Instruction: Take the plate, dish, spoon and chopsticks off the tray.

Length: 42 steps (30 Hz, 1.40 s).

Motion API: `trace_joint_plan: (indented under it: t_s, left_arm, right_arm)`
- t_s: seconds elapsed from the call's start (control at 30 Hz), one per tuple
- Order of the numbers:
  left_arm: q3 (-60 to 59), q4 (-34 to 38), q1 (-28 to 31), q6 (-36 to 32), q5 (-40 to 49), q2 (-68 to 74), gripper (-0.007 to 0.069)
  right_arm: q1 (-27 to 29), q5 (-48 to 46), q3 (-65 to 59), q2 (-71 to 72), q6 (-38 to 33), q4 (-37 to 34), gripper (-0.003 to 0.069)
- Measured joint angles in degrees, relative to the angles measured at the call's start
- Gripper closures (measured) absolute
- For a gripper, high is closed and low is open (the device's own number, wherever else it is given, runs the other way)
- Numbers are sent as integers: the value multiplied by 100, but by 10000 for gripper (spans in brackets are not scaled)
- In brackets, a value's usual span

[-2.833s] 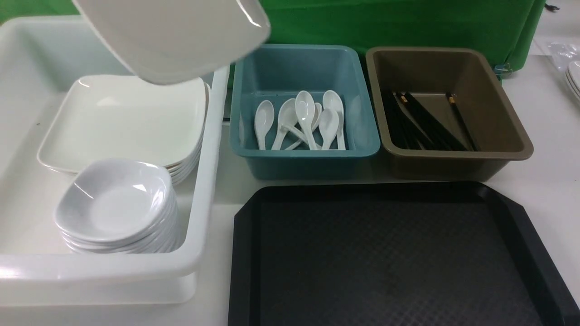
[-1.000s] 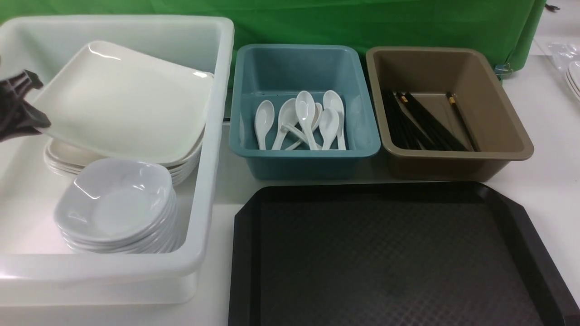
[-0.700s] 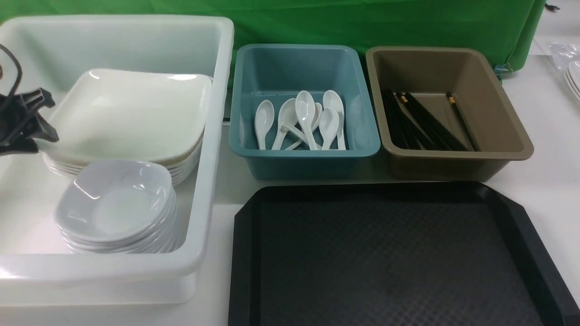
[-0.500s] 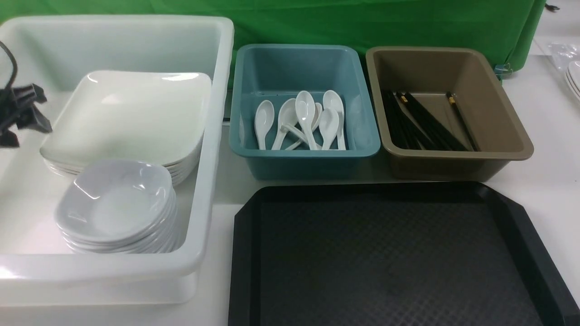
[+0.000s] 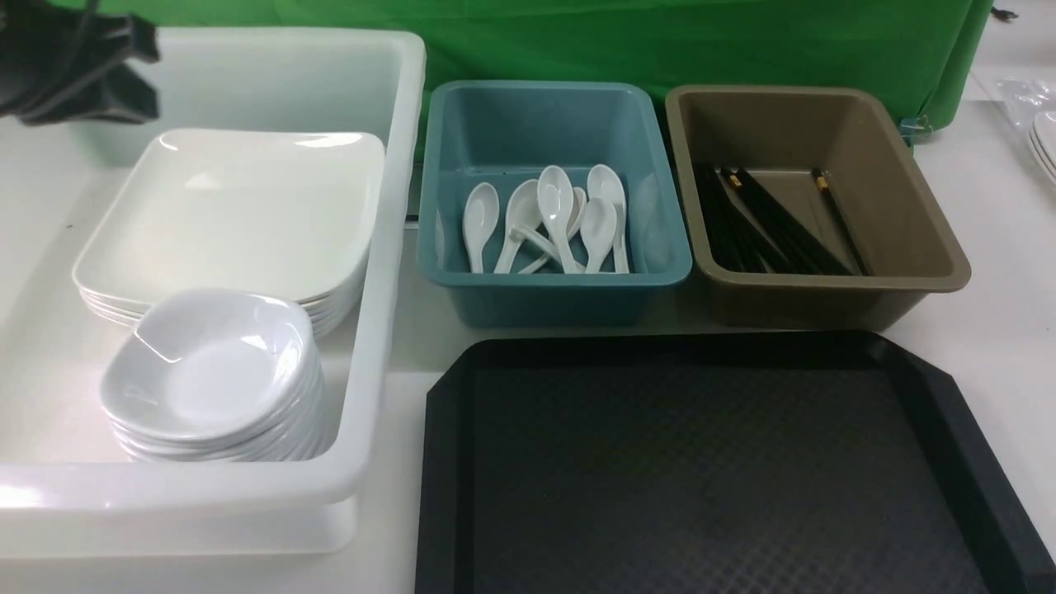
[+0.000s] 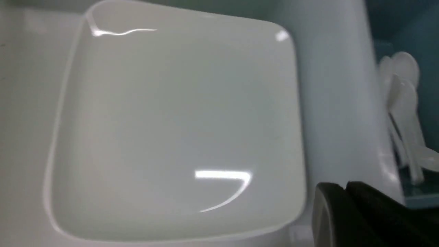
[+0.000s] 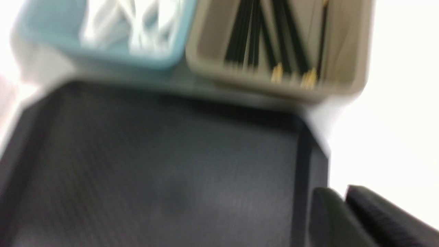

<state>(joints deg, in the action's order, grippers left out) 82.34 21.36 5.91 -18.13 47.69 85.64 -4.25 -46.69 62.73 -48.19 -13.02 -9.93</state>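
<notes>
Plate (image 5: 227,214) lies atop the stack in the white tub (image 5: 388,247) under the clenched, empty left gripper (image 5: 124,78), spoons (image 5: 553,219) and chopsticks (image 5: 775,223) fill their tubs, the tray (image 5: 445,462) looks bare, and the right gripper (image 7: 343,202), also clenched, holds nothing, so clearing seems finished.

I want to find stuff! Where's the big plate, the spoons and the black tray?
plate (image 5: 239,214), front view, middle of the top plate's flat face.
spoons (image 5: 554,198), front view, bowl of the middle spoon.
tray (image 5: 709,478), front view, bare textured floor.

Black tray (image 5: 709,470) bare, plate (image 5: 231,210) stacked
</notes>
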Motion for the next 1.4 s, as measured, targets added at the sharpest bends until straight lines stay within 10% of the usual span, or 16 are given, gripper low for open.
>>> trace_joint_plan:
  t_s: [0.63, 1.03, 1.4]
  left_arm:
    - [-1629, 89, -2255, -162, -177, -3586, 624]
    - [-5582, 286, -2255, 527, -2432, -6912, 624]
    - [-6344, 562, -2255, 639, -3612, -7380, 615]
  right_arm:
    - [0, 4944, -2794, 4261, -37, 0, 639]
    - [0, 5130, -3205, 4452, -37, 0, 617]
    - [0, 5130, -3205, 4453, -37, 0, 585]
